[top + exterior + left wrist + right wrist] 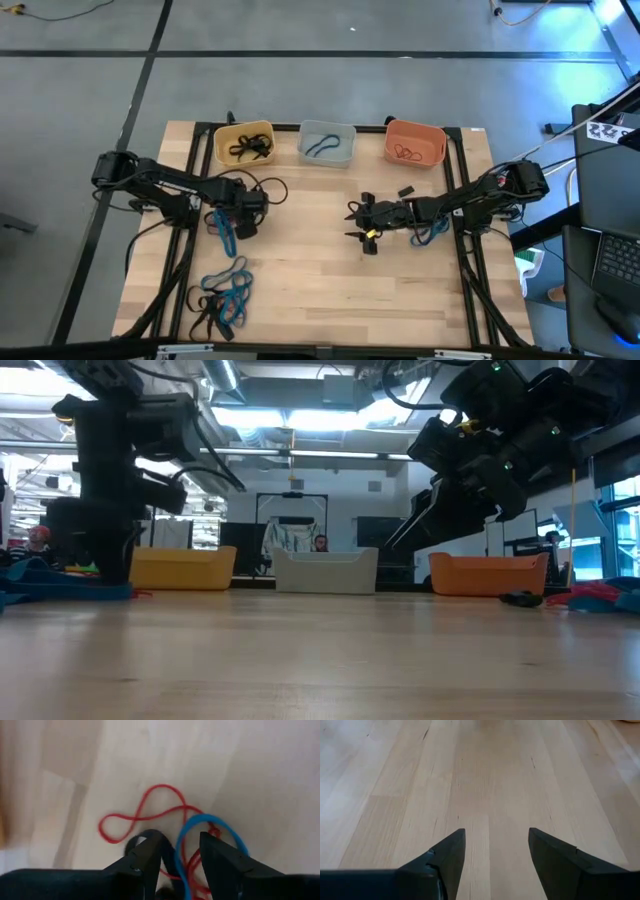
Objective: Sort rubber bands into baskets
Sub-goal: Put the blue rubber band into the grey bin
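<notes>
Three baskets stand along the far edge: a yellow one (243,143) with black bands, a pale grey one (327,143) with a blue band, and an orange one (415,143) with red bands. My left gripper (234,222) points down at the table's left. It is open, and its fingers stand either side of a blue rubber band (200,822) that lies over a red one (145,812). My right gripper (356,222) is open and empty right of centre, above bare wood (495,795). My left gripper comes from above, pointing down, with a strand of the blue band (181,862) between its two fingers. Both bands lie slack on the table. I cannot tell whether the fingers touch the band.
A pile of blue and black bands (224,295) lies near the front left. More blue loops (430,235) lie under the right arm, and a small black piece (405,190) lies beyond it. Bare wood lies at the centre and front right.
</notes>
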